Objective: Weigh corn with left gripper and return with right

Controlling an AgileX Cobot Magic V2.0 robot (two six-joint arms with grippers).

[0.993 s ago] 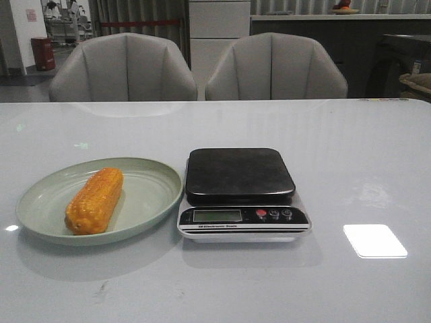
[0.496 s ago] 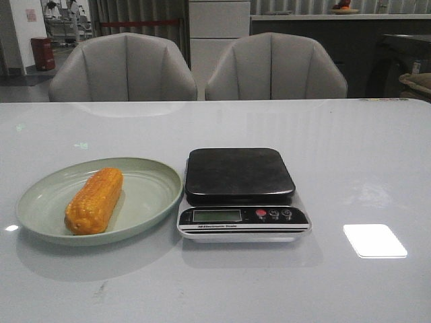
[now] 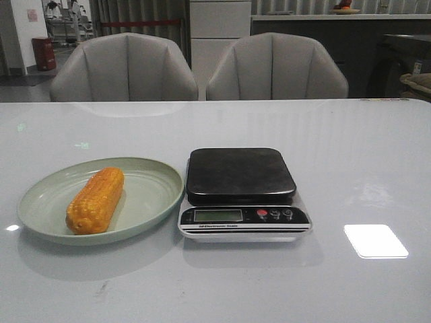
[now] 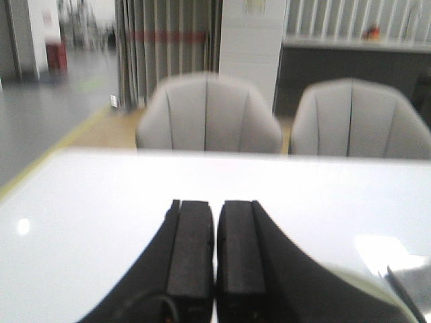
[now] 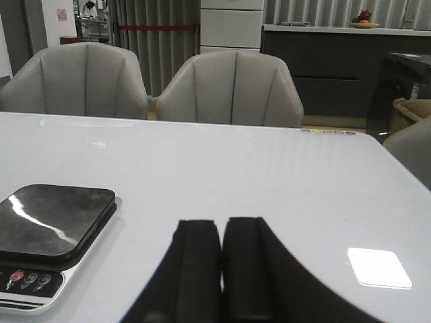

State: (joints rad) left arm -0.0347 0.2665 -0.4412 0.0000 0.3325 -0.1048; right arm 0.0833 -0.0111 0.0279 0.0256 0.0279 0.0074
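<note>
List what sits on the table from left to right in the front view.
Pale green round plate with the stubby orange-yellow corn cob lying on it → digital kitchen scale with a black square platform → bright white rectangular light reflection on the glossy white table.

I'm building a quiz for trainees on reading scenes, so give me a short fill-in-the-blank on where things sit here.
1. The corn lies on the green ____.
2. The platform of the scale is ____.
3. Seen from the front, the scale stands to the ____ of the plate.
4. The left gripper and the right gripper both have their fingers ____.

Missing words: plate; empty; right; partly open
</note>
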